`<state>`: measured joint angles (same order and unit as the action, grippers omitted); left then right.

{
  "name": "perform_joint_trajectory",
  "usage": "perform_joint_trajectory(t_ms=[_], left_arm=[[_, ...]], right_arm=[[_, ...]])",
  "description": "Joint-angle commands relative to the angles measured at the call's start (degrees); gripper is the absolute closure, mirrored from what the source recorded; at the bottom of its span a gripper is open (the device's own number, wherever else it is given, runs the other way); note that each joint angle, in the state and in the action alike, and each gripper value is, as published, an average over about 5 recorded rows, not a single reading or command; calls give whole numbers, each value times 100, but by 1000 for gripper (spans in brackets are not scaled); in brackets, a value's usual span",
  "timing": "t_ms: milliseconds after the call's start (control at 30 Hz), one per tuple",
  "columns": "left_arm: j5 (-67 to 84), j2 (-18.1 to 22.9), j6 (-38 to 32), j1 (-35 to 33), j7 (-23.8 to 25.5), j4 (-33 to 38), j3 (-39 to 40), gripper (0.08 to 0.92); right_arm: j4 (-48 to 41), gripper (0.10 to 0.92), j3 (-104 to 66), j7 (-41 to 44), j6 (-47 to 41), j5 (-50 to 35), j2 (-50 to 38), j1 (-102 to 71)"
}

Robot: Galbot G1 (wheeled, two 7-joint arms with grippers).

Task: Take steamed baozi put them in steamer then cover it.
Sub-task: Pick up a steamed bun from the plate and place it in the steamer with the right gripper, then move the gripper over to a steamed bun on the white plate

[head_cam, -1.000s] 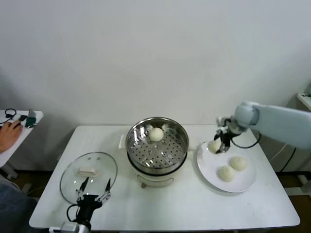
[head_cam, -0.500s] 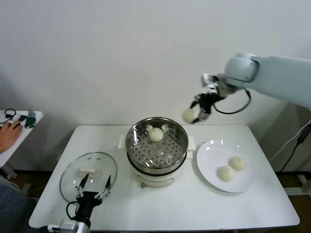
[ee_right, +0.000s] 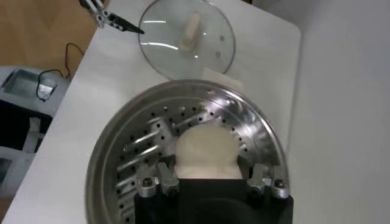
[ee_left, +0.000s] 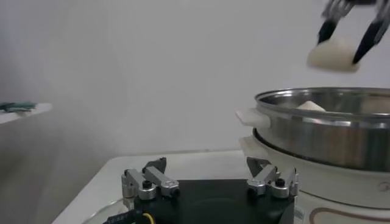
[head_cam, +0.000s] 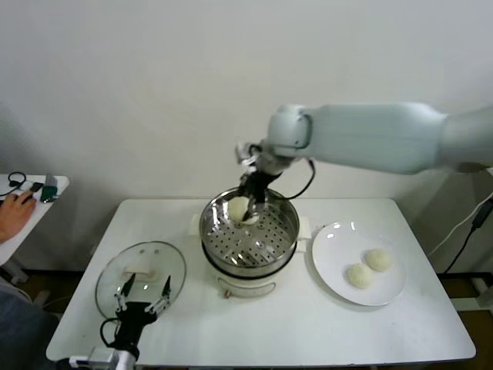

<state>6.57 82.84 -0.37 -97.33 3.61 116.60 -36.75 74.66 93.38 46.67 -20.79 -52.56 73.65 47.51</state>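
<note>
My right gripper (head_cam: 240, 205) is shut on a cream-white baozi (head_cam: 237, 207), holding it just above the far side of the steel steamer (head_cam: 291, 228). In the right wrist view that baozi (ee_right: 206, 153) sits between the jaws over the perforated floor (ee_right: 131, 176). From the left wrist view it (ee_left: 332, 55) hangs above the steamer rim (ee_left: 323, 97), with another baozi (ee_left: 311, 106) lying inside. Two more baozi (head_cam: 359, 275) (head_cam: 377, 259) rest on the white plate (head_cam: 331, 247). The glass cover (head_cam: 141, 277) lies flat at the front left. My left gripper (head_cam: 142, 294) is open just in front of it.
The steamer stands on a white cooker base (head_cam: 246, 284) in the middle of the white table (head_cam: 308, 327). A small side table (head_cam: 38, 193) at far left holds tools, with a person's hand (head_cam: 15, 212) resting on it. A wall stands close behind.
My right gripper lifted a baozi off the plate, swung left and came over the steamer. The left gripper stayed by the cover.
</note>
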Motion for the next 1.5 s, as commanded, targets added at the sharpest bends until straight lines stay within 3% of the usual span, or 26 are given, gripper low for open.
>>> perform_joint_trajectory(t_ms=[33, 567, 833, 1167, 1500], left_arm=[[29, -4, 3, 8, 5, -27, 1, 177], [11, 2, -8, 53, -2, -59, 33, 177], [-19, 22, -3, 11, 1, 19, 32, 177], [-101, 67, 27, 5, 8, 116, 79, 177], [-114, 85, 40, 54, 9, 63, 80, 177]], right_arm=[[-901, 338, -17, -101, -49, 384, 878, -1085], [-1487, 330, -243, -235, -52, 689, 1073, -1427], [-963, 207, -204, -109, 109, 718, 675, -870], [454, 202, 1104, 880, 678, 529, -1682, 1138], [1243, 203, 1623, 682, 755, 2135, -3857, 403]])
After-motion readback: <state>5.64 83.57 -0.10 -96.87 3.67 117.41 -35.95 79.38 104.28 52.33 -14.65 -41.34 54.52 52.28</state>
